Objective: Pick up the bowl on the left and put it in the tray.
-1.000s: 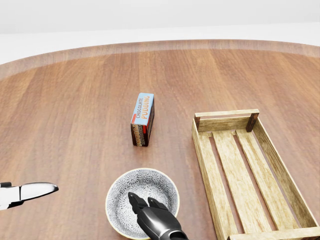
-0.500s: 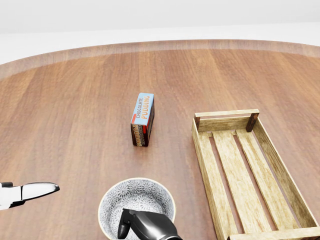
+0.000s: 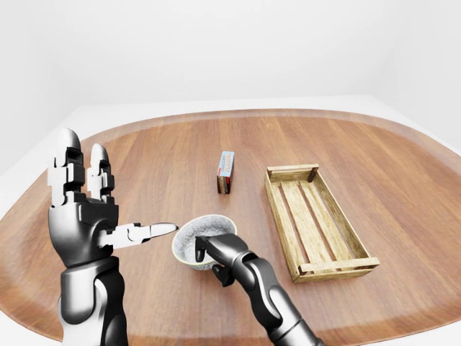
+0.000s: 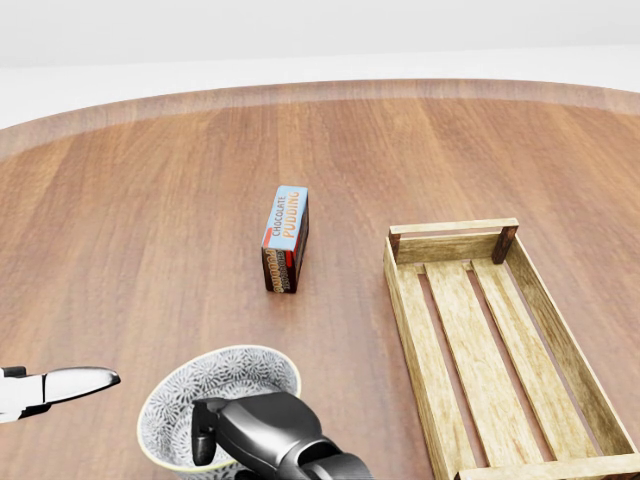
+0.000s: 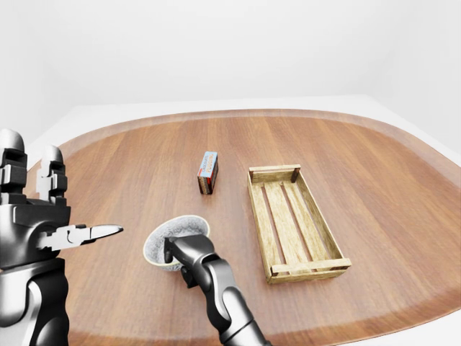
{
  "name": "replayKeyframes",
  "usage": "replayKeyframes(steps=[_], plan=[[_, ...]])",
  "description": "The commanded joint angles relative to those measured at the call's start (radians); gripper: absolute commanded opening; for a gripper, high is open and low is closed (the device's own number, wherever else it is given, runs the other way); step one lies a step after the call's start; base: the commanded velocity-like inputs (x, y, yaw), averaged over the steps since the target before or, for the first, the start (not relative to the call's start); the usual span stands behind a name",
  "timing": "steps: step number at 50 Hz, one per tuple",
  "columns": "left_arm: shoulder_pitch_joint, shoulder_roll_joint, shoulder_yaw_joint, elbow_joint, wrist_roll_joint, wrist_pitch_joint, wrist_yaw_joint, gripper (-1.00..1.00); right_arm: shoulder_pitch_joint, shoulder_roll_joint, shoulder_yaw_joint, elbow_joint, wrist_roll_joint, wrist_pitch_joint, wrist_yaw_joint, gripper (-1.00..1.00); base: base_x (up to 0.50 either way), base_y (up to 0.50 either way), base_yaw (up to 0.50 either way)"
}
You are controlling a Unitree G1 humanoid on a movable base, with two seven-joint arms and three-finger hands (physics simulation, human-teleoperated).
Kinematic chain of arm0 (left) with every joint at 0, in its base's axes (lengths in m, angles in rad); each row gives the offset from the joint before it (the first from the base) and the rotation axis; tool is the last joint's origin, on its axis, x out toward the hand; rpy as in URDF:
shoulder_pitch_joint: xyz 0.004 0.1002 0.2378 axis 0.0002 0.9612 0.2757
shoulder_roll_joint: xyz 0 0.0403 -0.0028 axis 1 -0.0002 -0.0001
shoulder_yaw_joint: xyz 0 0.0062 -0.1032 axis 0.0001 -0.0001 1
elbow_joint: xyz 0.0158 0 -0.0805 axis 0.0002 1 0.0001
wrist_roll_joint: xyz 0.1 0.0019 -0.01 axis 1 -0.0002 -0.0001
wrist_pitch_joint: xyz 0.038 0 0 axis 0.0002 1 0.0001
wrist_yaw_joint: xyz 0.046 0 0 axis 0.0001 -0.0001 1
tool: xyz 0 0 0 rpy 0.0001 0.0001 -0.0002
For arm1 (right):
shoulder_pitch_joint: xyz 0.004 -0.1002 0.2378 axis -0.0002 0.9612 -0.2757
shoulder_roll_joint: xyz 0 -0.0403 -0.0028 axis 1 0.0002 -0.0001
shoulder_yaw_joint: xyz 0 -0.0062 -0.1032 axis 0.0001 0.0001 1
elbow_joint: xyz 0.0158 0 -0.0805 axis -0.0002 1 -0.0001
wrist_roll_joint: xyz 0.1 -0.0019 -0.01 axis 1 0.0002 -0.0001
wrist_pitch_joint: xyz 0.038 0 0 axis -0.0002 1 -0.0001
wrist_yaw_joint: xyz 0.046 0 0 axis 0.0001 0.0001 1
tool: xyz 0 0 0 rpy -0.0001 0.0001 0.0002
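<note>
Plainly, the risk sits in the grip. The right hand (image 3: 225, 257) pinches the bowl (image 3: 193, 234) by its near rim only, with its fingers (image 4: 207, 432) hooked inside and the thumb under the wall. The bowl therefore hangs off one edge and looks tipped in the head view; whether its foot is clear of the worktop (image 4: 150, 220) cannot be told. Such a one-sided hold could let the bowl swivel or slip out during the carry, particularly if the wrist turns quickly. The tray (image 3: 337, 266) lies well apart to the right in the eye views, its raised wall facing the bowl. A low pass would likely knock the bowl against that wall and jar it loose. The pudding box (image 4: 286, 238) stands above the bowl in the head view, off the direct path, though a wide swing could topple it. The left hand (image 3: 81, 216) is raised beside the bowl, fingers spread wide and holding nothing, near enough to be clipped.
</note>
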Motion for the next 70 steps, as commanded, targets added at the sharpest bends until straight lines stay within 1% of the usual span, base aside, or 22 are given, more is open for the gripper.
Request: replayKeyframes(steps=[1, 9, 14, 19, 24, 34, 41, 48, 56, 61, 70], plan=[[0.002, -0.002, -0.001, -0.003, -0.001, 0.000, -0.001, 1.00, -0.037, 0.036, 0.015, -0.158, -0.166, 0.000, 0.156, -1.00, 0.00, 0.00, 0.00], [0.002, -0.001, 0.003, -0.011, -0.004, 0.000, 0.000, 1.00, -0.047, 0.050, -0.005, -0.204, -0.212, 0.000, 0.202, -1.00, 0.00, 0.00, 0.00], [-0.001, 0.000, 0.005, -0.007, -0.005, 0.000, 0.001, 1.00, -0.070, 0.050, -0.034, -0.257, -0.234, 0.000, 0.245, -1.00, 0.00, 0.00, 0.00], [0.000, 0.000, 0.004, -0.009, -0.004, 0.000, 0.002, 1.00, -0.093, 0.052, -0.065, -0.302, -0.245, 0.000, 0.246, -1.00, 0.00, 0.00, 0.00], [-0.004, 0.001, 0.003, 0.001, -0.003, 0.000, 0.003, 1.00, -0.129, 0.036, -0.124, -0.346, -0.231, 0.000, 0.246, -1.00, 0.00, 0.00, 0.00], [-0.003, 0.002, 0.001, 0.003, -0.001, 0.000, 0.004, 1.00, -0.175, 0.005, -0.198, -0.463, -0.251, 0.000, 0.246, -1.00, 0.00, 0.00, 0.00], [-0.004, 0.001, 0.000, 0.010, 0.001, 0.000, 0.003, 1.00, -0.207, -0.027, -0.258, -0.513, -0.248, 0.000, 0.246, -1.00, 0.00, 0.00, 0.00], [0.004, -0.002, -0.006, 0.005, 0.006, 0.000, 0.002, 1.00, -0.214, -0.050, -0.284, -0.563, -0.251, 0.000, 0.246, -1.00, 0.00, 0.00, 0.00], [0.001, -0.003, -0.011, 0.012, 0.012, 0.000, 0.003, 1.00, -0.264, -0.089, -0.345, -0.604, -0.260, 0.000, 0.246, -1.00, 0.00, 0.00, 0.00], [0.003, -0.003, -0.013, 0.011, 0.014, 0.000, 0.003, 1.00, -0.304, -0.132, -0.393, -0.599, -0.239, 0.000, 0.246, -1.00, 0.00, 0.00, 0.00], [0.004, -0.004, -0.016, 0.013, 0.017, 0.000, 0.003, 1.00, -0.347, -0.186, -0.438, -0.593, -0.200, 0.000, 0.246, -1.00, 0.00, 0.00, 0.00]])
